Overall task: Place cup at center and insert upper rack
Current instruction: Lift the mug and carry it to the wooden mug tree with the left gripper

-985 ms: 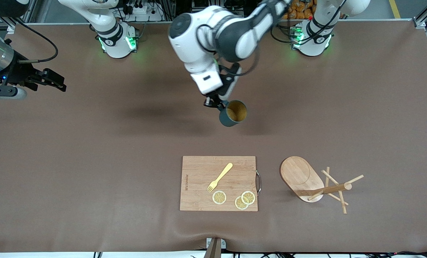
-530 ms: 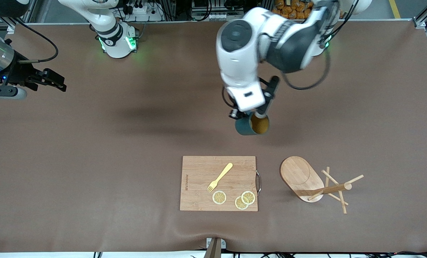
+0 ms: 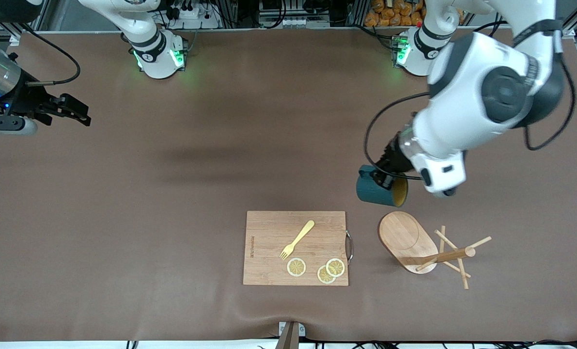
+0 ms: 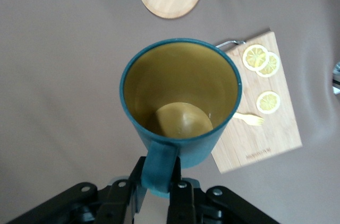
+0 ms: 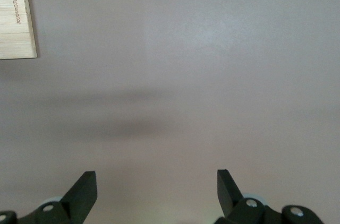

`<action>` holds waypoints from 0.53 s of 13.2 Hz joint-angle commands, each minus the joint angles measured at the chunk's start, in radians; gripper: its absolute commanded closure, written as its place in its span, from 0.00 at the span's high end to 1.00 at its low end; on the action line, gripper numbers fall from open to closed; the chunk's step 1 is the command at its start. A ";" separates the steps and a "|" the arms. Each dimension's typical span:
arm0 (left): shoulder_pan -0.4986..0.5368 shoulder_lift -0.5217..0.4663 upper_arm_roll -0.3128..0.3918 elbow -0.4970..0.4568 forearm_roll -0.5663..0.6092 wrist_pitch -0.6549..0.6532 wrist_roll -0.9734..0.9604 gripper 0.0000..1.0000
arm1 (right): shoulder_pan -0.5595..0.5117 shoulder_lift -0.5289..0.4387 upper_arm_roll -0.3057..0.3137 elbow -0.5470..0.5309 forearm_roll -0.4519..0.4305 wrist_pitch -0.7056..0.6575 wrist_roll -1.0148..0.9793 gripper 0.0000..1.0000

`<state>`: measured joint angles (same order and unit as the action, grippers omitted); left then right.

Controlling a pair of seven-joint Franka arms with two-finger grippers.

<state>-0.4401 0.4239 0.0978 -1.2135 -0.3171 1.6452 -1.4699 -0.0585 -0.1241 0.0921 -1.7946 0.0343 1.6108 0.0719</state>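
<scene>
Two end effectors: our left end effector (image 3: 389, 178) pinches the cup (image 3: 380, 191) by its handle (tilted, at the upper rack's (image 3: 426, 247) eleven o'clock); our right end effector (image 3: 77, 112) waits, jaws wide.

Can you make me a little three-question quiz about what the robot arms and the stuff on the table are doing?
1. True or false: the left pincer is shut on the cup by its handle.
2. How many lemon slices lie on the cutting board?
3. The mug tree is: A standing upright, B lying on its side, C held by the right pincer.

Key: 1 true. 2 three. 3 A; the right pincer waits open over bare table at the right arm's end.
</scene>
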 commanded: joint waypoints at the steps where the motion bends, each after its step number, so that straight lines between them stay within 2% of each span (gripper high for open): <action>1: 0.085 -0.027 -0.012 -0.027 -0.117 -0.008 0.086 0.00 | -0.011 -0.017 0.009 -0.014 -0.005 0.009 -0.004 1.00; 7: 0.254 0.004 -0.009 -0.041 -0.376 -0.010 0.321 0.00 | -0.012 -0.017 0.009 -0.014 -0.005 0.023 -0.012 1.00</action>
<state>-0.2290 0.4256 0.0986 -1.2430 -0.6160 1.6430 -1.2129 -0.0585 -0.1241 0.0927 -1.7947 0.0343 1.6256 0.0719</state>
